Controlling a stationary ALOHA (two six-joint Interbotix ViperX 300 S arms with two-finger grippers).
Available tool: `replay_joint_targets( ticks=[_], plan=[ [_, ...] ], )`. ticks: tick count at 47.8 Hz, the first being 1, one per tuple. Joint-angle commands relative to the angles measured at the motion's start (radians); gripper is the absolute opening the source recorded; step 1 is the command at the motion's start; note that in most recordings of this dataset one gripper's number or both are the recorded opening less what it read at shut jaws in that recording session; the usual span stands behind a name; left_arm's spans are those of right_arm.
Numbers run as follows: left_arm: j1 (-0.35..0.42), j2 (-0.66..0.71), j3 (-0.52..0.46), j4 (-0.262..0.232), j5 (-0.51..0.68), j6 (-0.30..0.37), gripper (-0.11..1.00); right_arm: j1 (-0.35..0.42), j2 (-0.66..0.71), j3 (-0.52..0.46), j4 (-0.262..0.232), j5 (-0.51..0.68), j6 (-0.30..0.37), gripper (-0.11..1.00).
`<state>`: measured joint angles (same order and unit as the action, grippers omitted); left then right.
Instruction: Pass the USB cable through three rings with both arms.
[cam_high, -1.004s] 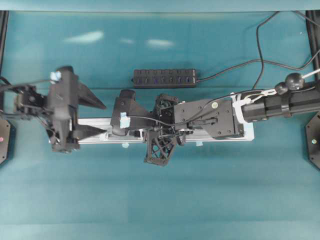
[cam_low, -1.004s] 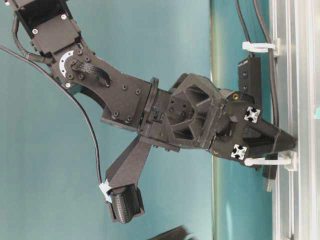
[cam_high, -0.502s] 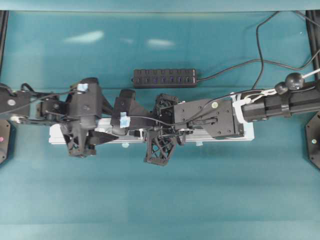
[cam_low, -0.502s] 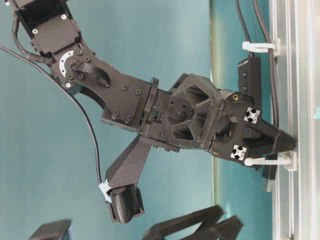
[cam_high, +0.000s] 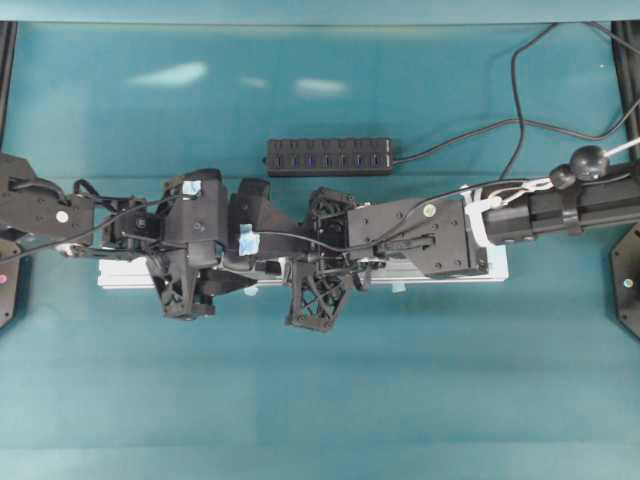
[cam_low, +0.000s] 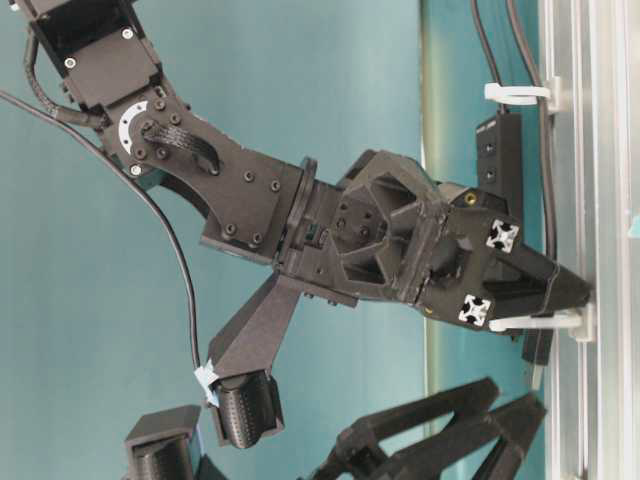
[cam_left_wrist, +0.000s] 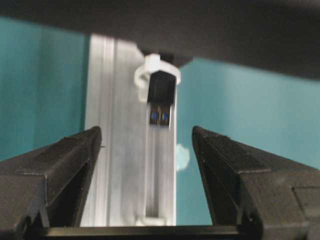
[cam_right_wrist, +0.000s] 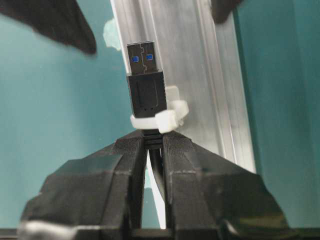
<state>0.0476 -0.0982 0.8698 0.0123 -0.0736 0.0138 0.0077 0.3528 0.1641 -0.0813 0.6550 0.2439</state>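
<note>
In the right wrist view my right gripper (cam_right_wrist: 152, 142) is shut on the USB cable just behind its black plug (cam_right_wrist: 146, 80). The plug pokes out through a whitish ring (cam_right_wrist: 162, 117) on the silver rail (cam_right_wrist: 200, 75). In the left wrist view my left gripper (cam_left_wrist: 147, 145) is open and faces that plug (cam_left_wrist: 161, 102) and ring (cam_left_wrist: 155, 70) head-on, with a gap between them. A second ring (cam_left_wrist: 152, 220) sits on the rail close under it. From table level the cable (cam_low: 548, 180) runs along the rail through another ring (cam_low: 515, 93).
A black multi-port hub strip (cam_high: 330, 155) with its own cord lies behind the rail (cam_high: 450, 275). A pale-blue tape tab (cam_left_wrist: 181, 155) sticks out beside the rail. Both arms crowd the rail's left half. Teal table (cam_high: 400, 400) surrounds it.
My left arm has travelled right along the rail, still open, until its fingers stand just short of the plug. The right gripper has held still with the cable.
</note>
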Motion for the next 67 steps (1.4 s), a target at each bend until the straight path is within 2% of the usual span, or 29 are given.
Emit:
replay_joint_targets(
  ticks=[1, 12, 22, 53, 60, 67],
  plan=[
    [-0.005, -0.002, 0.000, 0.002, -0.041, 0.000, 0.76, 0.003, -0.015, -0.009, 0.005, -0.009, 0.015, -0.08],
    [-0.005, -0.002, 0.031, 0.002, -0.121, -0.005, 0.76, -0.002, -0.025, 0.012, 0.005, -0.064, 0.072, -0.08],
    [-0.005, -0.003, 0.072, 0.002, -0.216, -0.014, 0.76, -0.002, -0.035, 0.041, 0.005, -0.089, 0.078, -0.08],
    [-0.008, 0.046, 0.066, 0.002, -0.265, -0.014, 0.75, -0.002, -0.051, 0.066, 0.005, -0.149, 0.080, -0.08],
    [-0.006, 0.067, 0.060, 0.002, -0.267, -0.014, 0.68, -0.002, -0.052, 0.066, 0.005, -0.150, 0.080, -0.08],
    [-0.006, 0.087, 0.035, 0.002, -0.267, -0.014, 0.54, -0.002, -0.052, 0.066, 0.005, -0.152, 0.080, -0.08]
  ],
)
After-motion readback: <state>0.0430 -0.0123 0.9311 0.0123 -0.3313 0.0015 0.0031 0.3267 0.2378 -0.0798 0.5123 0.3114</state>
